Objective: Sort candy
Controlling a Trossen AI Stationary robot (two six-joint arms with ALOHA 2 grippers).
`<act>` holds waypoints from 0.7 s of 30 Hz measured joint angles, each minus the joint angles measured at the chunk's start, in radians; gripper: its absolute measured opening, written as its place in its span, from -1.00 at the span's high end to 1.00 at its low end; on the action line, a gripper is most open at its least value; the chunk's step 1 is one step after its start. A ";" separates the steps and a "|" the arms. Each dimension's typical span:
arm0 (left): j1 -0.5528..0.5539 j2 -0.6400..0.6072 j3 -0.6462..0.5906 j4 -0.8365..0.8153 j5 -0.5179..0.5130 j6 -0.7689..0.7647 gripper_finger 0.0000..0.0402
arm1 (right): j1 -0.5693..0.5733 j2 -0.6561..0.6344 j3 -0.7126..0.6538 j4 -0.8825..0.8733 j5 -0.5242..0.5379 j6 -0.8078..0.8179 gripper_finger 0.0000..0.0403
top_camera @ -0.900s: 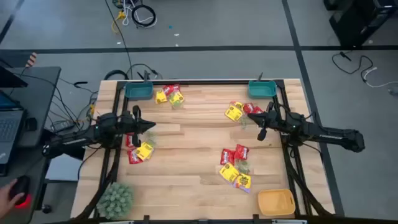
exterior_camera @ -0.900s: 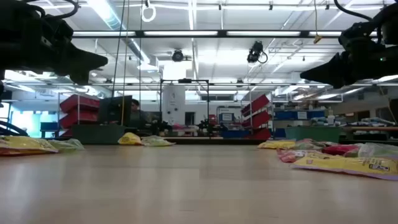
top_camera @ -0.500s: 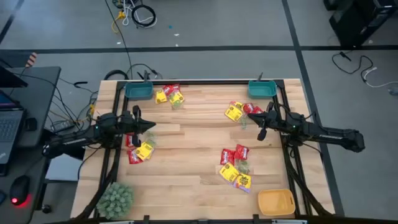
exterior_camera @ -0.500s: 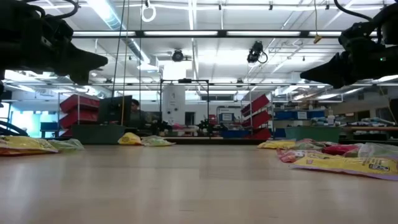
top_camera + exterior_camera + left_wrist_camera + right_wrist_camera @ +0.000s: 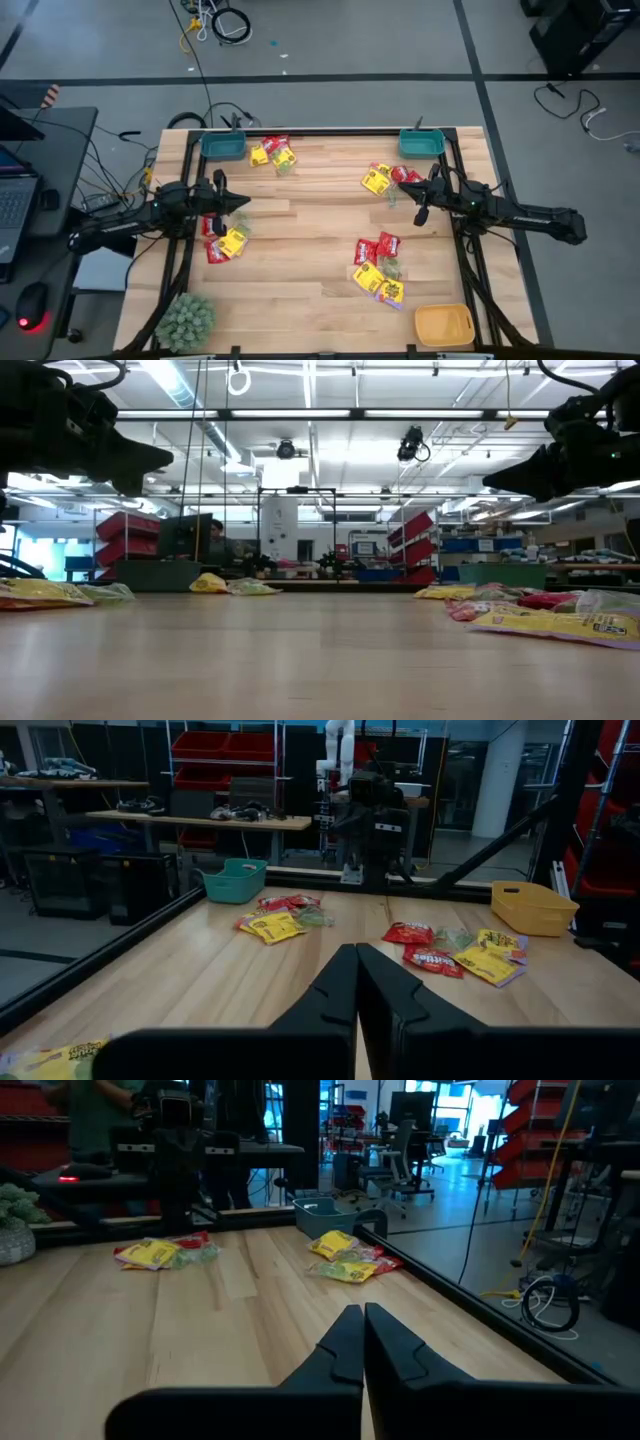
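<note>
Hovering above the table (image 5: 310, 215), both arms hang clear of the wood with nothing in their grasp. The left gripper (image 5: 243, 203) has its fingers pressed together, empty, just beside a heap of candy (image 5: 226, 240) at the left edge. The right gripper (image 5: 420, 213) is likewise closed and empty, near a second heap (image 5: 385, 178) below the right teal bin (image 5: 421, 143). A third heap (image 5: 273, 152) lies beside the left teal bin (image 5: 223, 146), and a fourth (image 5: 379, 268) sits toward the yellow bin (image 5: 443, 325). A fuzzy green plant (image 5: 185, 319) stands at the near left corner.
</note>
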 joint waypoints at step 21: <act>0.000 0.000 0.000 0.193 0.000 0.000 0.96 | 0.000 0.000 0.000 0.000 0.000 0.000 1.00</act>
